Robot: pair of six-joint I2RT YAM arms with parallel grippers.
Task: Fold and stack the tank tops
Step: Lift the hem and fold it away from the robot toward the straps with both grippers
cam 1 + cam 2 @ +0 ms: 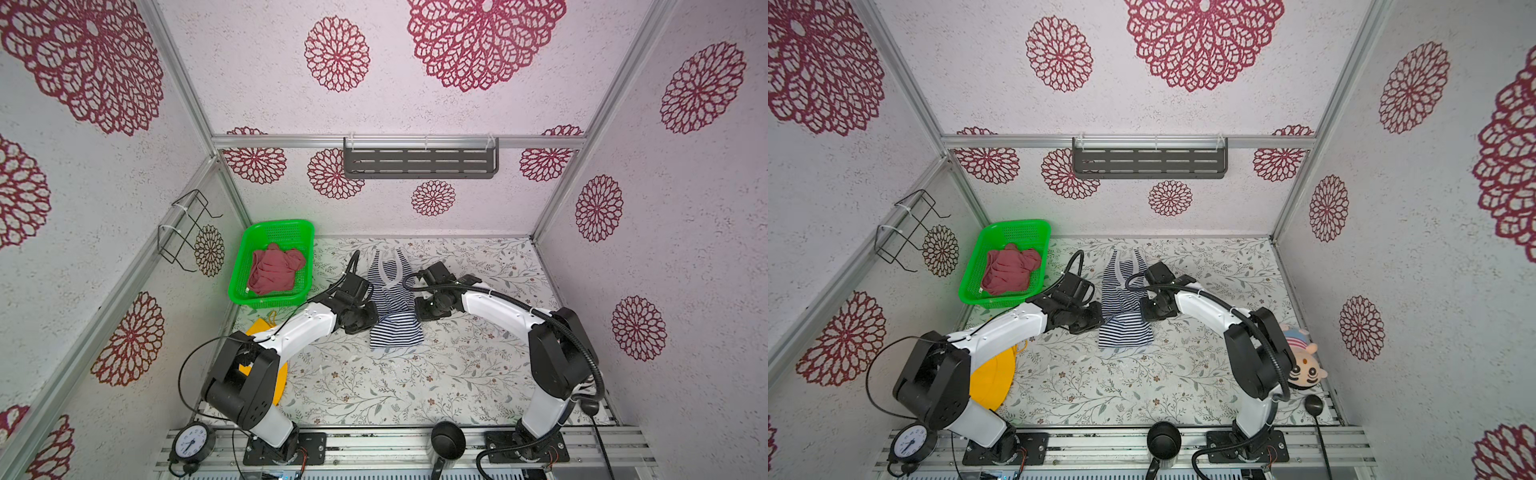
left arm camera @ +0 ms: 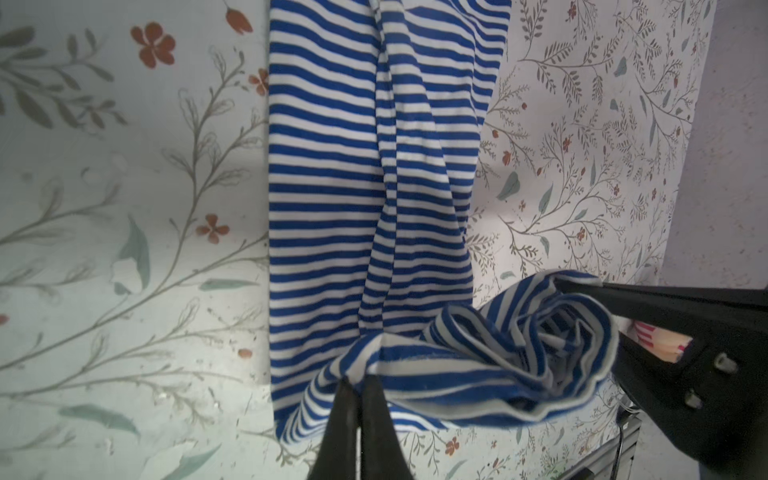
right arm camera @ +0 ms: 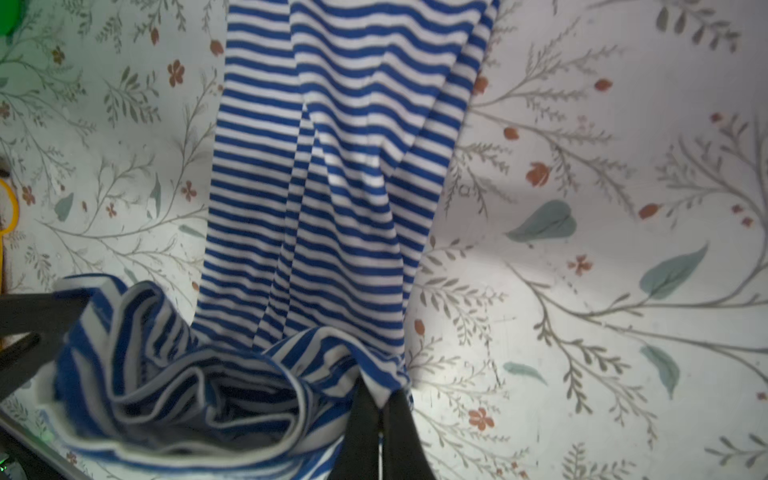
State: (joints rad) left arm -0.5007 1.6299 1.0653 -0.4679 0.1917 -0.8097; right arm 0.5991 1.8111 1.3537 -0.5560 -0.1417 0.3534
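Note:
The striped tank top (image 1: 394, 330) (image 1: 1125, 332) lies lengthwise at the middle of the table, straps toward the back wall. My left gripper (image 1: 372, 311) (image 1: 1100, 318) (image 2: 359, 380) is shut on its left edge. My right gripper (image 1: 417, 308) (image 1: 1143, 311) (image 3: 380, 399) is shut on its right edge. Both wrist views show the striped cloth (image 2: 353, 166) (image 3: 332, 166) bunched and sagging between the two grippers, the rest trailing over the table. The rose-red tank top (image 1: 274, 272) (image 1: 1009, 272) sits crumpled in the green basket (image 1: 278, 226) (image 1: 1017, 226) at the back left.
A yellow hat (image 1: 282, 374) (image 1: 990, 386) lies under the left arm near the left wall. A plush toy (image 1: 1304, 361) sits behind the right arm. A clock (image 1: 190, 442) and a black cup (image 1: 448, 440) stand on the front rail.

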